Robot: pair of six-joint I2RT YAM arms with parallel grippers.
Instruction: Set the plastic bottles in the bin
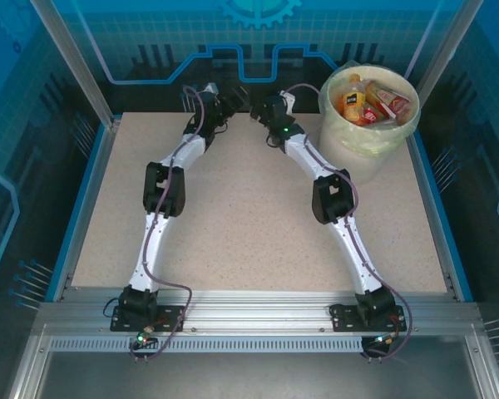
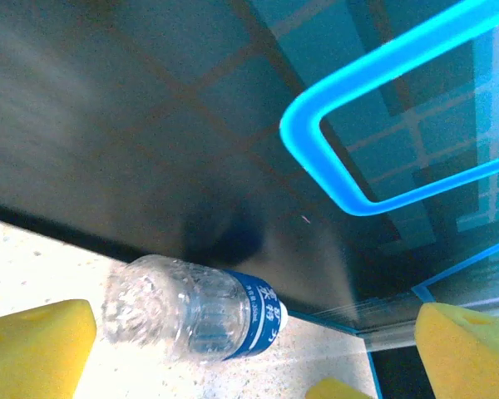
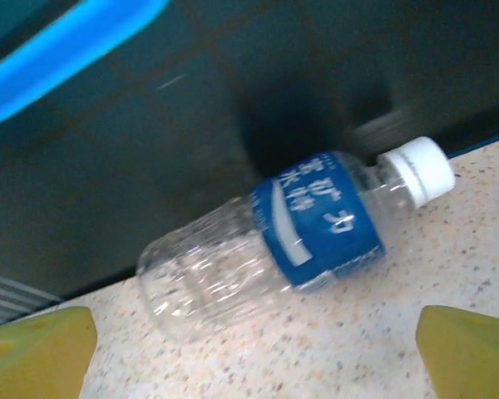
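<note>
While both arms reach the far edge of the speckled table point(image 1: 249, 233), the bin point(image 1: 362, 141) at its far right corner holds plastic bottles point(image 1: 370, 104); blue patterned walls stand around.

Left wrist: the left gripper point(image 2: 249, 357) is spread wide, and a clear blue-labelled bottle point(image 2: 191, 307) lies ahead by the dark wall.

Right wrist: the right gripper point(image 3: 249, 349) is likewise released before that bottle.

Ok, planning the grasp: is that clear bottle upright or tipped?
Lying down: the bottle rests side-on on the table, cap pointing sideways.

Both arms stretch forward, left hand point(image 1: 231, 100) and right hand point(image 1: 263, 109) spread wide, converging.
</note>
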